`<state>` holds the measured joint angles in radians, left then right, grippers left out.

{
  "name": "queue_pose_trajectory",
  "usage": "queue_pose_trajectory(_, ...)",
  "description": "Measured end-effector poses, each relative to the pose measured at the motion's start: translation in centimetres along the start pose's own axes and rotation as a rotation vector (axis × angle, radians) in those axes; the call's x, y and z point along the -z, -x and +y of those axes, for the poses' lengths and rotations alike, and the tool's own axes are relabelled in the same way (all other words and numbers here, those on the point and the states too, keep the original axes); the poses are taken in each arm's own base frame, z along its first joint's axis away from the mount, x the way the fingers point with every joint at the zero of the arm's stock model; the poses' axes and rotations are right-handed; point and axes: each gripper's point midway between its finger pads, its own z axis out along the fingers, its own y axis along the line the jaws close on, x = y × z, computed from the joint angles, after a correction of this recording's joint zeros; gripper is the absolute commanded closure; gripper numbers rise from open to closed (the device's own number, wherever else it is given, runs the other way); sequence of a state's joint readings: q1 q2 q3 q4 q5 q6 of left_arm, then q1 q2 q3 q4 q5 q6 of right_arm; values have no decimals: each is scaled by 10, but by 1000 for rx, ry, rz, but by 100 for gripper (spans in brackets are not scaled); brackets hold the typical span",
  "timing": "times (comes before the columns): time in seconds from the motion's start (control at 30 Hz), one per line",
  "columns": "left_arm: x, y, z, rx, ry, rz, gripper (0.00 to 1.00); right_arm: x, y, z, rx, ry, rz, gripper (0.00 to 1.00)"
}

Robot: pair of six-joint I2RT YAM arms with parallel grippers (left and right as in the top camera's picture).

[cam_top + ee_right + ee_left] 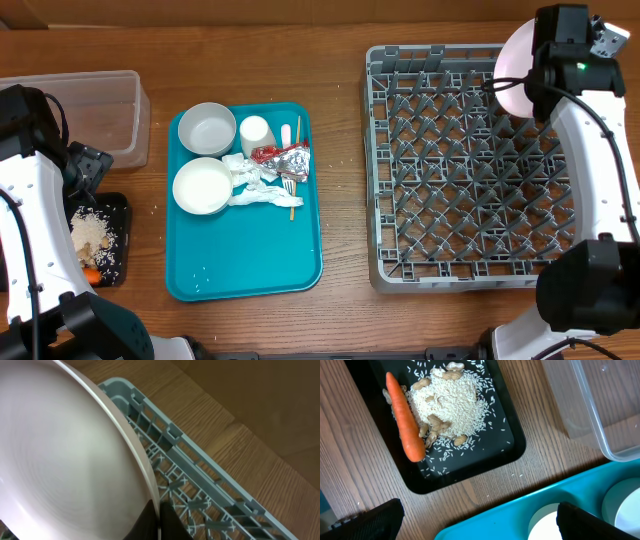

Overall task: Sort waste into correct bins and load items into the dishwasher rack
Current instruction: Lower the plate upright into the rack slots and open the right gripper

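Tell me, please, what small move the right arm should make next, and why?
Probably lower the pink plate on edge between the pegs of the dishwasher rack. The right hand is shut on the plate's rim, and the plate hangs tilted over the rack's far corner, apparently not yet seated.

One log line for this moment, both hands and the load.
left hand: open, by black tray | right hand: shut on plate at far corner of rack | teal tray: bowls, cup, napkins, foil
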<state>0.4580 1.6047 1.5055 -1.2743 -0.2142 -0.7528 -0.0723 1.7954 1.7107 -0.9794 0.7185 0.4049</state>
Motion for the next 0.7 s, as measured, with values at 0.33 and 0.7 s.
queue_pose_trajectory(0.33,0,0,0,0,0,0,0,-11,-3,10,61,14,-15,96)
queue_pose_trajectory(0.7,0,0,0,0,0,0,0,-24,-28,17,109,29,34,96)
